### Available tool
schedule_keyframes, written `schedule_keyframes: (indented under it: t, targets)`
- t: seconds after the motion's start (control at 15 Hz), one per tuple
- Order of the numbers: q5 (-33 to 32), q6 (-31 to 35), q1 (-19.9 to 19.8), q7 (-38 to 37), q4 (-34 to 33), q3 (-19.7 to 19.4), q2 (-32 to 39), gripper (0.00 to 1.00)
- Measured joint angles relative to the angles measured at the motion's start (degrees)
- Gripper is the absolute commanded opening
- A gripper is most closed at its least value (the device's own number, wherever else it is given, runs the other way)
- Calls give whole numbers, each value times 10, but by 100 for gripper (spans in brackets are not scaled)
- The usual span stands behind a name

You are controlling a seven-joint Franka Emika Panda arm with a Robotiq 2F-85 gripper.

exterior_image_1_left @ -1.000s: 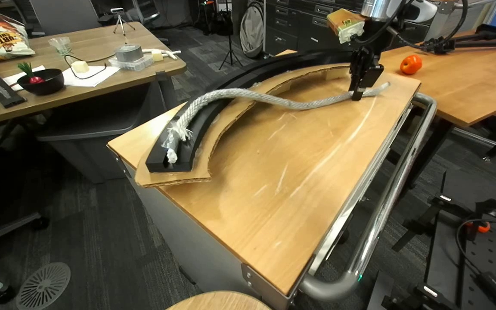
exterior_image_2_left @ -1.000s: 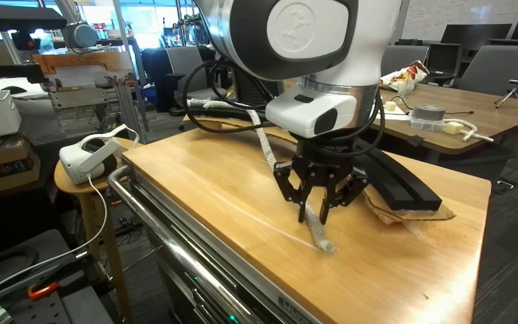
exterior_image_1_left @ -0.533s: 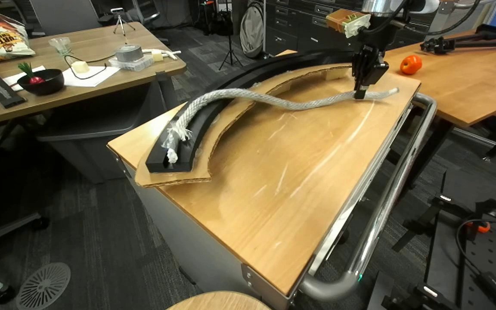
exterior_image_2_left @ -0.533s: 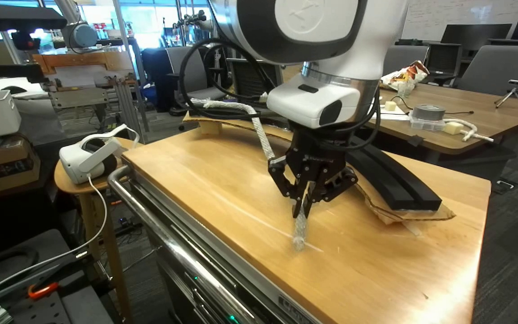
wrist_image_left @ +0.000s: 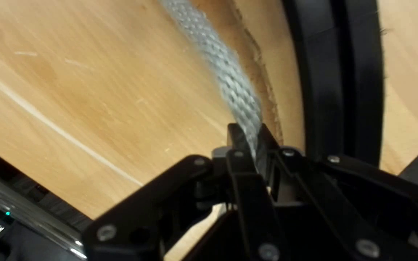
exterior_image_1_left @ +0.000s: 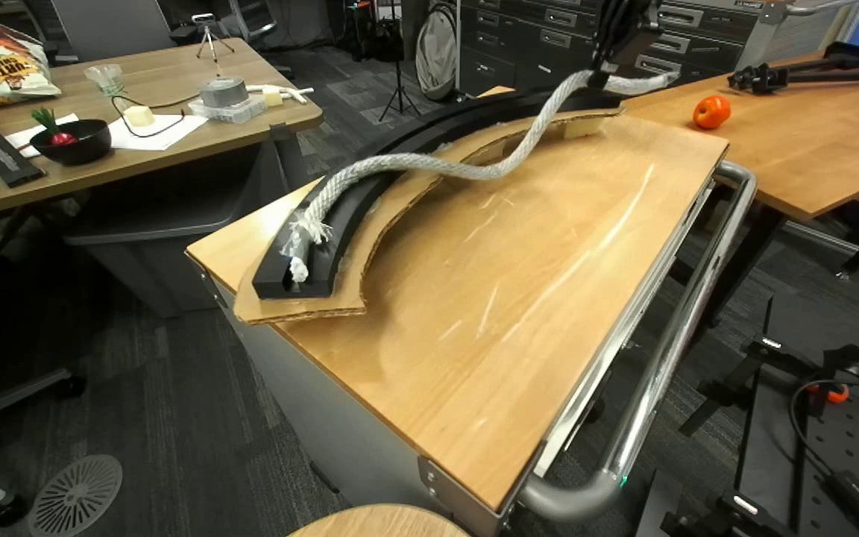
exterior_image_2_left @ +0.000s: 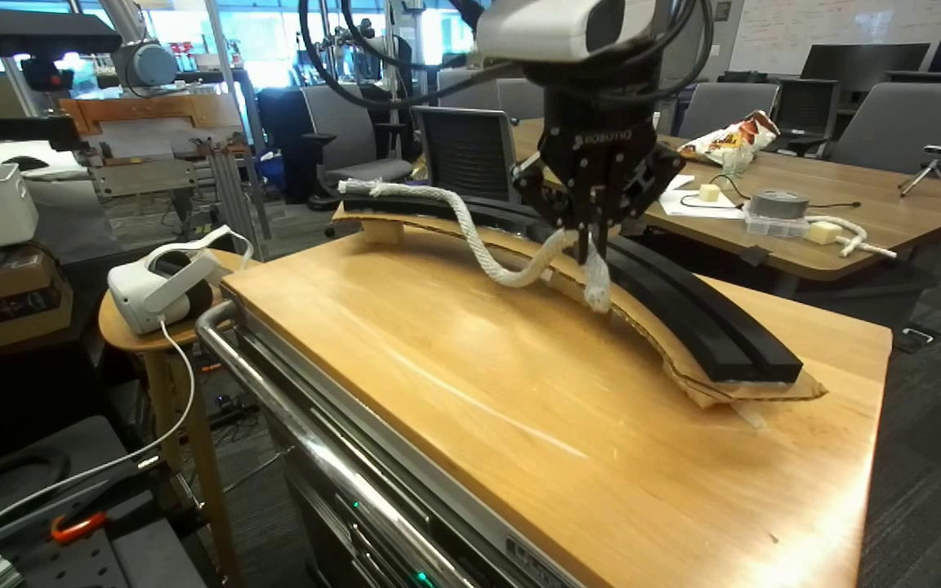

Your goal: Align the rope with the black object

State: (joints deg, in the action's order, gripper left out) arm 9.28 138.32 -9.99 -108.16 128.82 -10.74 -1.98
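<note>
The pale grey-white rope (exterior_image_1_left: 508, 165) has its frayed, knotted end in the groove at one end of the curved black object (exterior_image_1_left: 467, 119). From there it follows the strip briefly, crosses the cardboard edge, sags toward the wooden top and rises to my gripper (exterior_image_1_left: 599, 78). In an exterior view my gripper (exterior_image_2_left: 589, 249) is shut on the rope (exterior_image_2_left: 483, 245) near its loose end, raised above the cardboard's inner edge beside the black object (exterior_image_2_left: 699, 318). A short tail hangs past the fingers. In the wrist view the rope (wrist_image_left: 227, 72) runs between the fingertips (wrist_image_left: 249, 136), left of the black strip (wrist_image_left: 323, 79).
Curved cardboard (exterior_image_1_left: 392, 216) lies under the black strip on the cart's wooden top (exterior_image_1_left: 474, 298). A chrome rail (exterior_image_1_left: 661, 380) runs along one cart side. A headset (exterior_image_2_left: 164, 286) sits on a stool. A desk (exterior_image_1_left: 265, 60) and another table with a tomato (exterior_image_1_left: 711, 112) stand nearby.
My gripper has closed on the rope near its loose end, lifted it off the wooden top and carried it toward the black strip. The frayed end has stayed in place.
</note>
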Motion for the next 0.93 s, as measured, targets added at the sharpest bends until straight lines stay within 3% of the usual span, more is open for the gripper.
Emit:
schedule_keyframes:
  t: [0.6, 0.93]
  targets:
    - [72, 63, 13, -3, -12, 29, -15, 3]
    - [78, 125, 14, 7, -17, 31, -28, 3]
